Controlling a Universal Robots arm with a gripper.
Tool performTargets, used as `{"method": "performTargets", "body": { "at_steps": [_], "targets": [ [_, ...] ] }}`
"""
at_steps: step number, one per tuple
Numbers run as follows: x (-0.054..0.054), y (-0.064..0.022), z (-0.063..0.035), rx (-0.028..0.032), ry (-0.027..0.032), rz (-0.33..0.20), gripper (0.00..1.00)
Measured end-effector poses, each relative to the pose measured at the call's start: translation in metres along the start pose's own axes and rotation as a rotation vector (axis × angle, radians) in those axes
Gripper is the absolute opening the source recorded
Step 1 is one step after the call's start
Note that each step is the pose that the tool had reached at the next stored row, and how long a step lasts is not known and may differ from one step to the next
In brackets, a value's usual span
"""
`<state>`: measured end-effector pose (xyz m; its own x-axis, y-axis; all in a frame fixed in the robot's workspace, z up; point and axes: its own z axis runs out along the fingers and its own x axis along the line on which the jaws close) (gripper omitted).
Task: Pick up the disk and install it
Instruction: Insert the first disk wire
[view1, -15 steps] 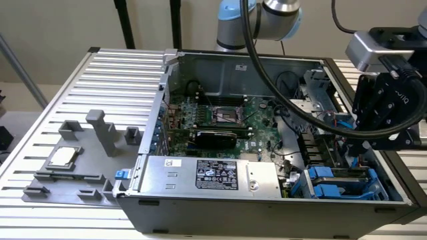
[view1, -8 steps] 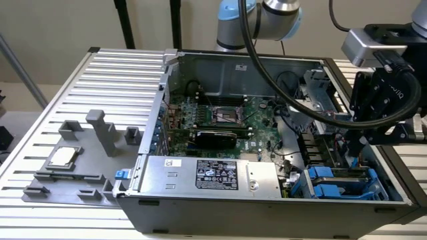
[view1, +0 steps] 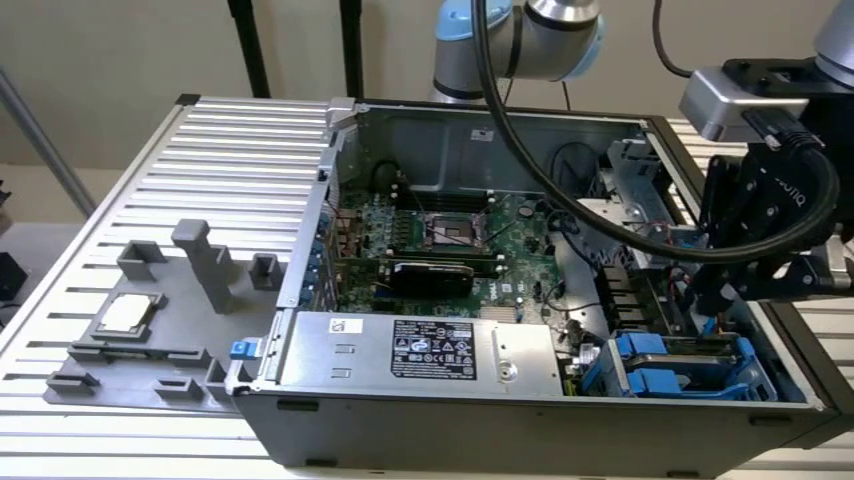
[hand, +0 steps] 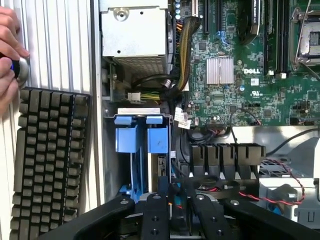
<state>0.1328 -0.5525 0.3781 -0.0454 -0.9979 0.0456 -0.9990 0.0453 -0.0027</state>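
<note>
gripper (hand: 175, 210) hanging over open computer case (view1: 534, 420), fingers close together, nothing visibly held. disk (hand: 142, 132) seated in blue drive cage (view1: 681, 365) just beside power supply (view1: 427, 350). hand (hand: 10, 50) near keyboard (hand: 47, 160).

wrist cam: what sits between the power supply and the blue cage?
Wrist view: a cable bundle with a white connector crosses the gap between the power supply and the blue cage.

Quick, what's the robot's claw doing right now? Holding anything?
Gripper: poised over the blue drive cage inside the computer case.
</note>
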Motion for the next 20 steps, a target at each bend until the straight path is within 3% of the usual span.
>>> {"method": "performTargets", "body": {
  "at_steps": [4, 9, 15, 20],
  "targets": [
    [-0.004, 0.0002, 0.0009, 0.0003, 0.0067, 0.0, 1.0],
    [-0.015, 0.0007, 0.0004, 0.0004, 0.0085, 0.0, 1.0],
    [-0.016, -0.0014, 0.0007, 0.001, 0.0241, 0.003, 1.0],
    [-0.015, -0.004, 0.0028, 0.0012, 0.033, 0.006, 1.0]
  ]
}}
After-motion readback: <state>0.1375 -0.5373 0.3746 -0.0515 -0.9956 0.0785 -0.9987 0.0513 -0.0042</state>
